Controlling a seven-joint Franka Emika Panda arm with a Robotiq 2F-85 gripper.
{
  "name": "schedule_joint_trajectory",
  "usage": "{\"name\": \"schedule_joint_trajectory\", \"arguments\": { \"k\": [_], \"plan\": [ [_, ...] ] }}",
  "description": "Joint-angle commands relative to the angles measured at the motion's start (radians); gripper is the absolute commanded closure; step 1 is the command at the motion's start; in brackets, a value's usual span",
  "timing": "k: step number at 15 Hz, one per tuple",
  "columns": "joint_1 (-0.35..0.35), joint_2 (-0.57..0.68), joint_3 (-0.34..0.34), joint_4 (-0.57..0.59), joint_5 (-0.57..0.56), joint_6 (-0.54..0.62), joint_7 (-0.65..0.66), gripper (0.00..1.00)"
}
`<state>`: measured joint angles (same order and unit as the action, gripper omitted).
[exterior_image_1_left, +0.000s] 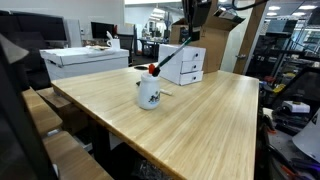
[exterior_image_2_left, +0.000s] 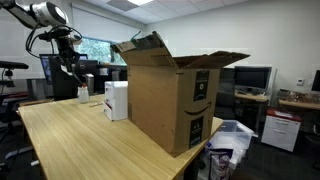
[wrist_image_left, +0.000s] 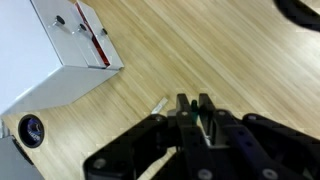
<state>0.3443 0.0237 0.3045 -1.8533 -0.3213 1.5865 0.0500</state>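
Tool (wrist_image_left: 193, 100) pinched narrow on one thin stick (exterior_image_1_left: 170, 53) (red tip); one round white bottle (exterior_image_1_left: 148, 93) on the wooden counter (exterior_image_1_left: 205, 120).

- The white drawer unit (wrist_image_left: 62, 45) was cut off by the wrist view's edges.
- Beside the drawer unit, a thin stick (wrist_image_left: 160, 104) was mostly hidden by the gripper (wrist_image_left: 193, 102).
- Above the drawer unit, the arm (exterior_image_1_left: 198, 12) was cropped.
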Motion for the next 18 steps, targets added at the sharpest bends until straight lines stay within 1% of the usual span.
{"name": "schedule_joint_trajectory", "arguments": {
  "k": [1,11,18],
  "plan": [
    [-0.007,-0.022,0.008,-0.032,0.019,0.03,-0.026,0.94],
    [-0.006,0.015,0.015,-0.011,0.01,0.033,-0.063,0.94],
    [-0.002,0.073,0.017,0.029,-0.002,0.043,-0.118,0.94]
  ]
}}
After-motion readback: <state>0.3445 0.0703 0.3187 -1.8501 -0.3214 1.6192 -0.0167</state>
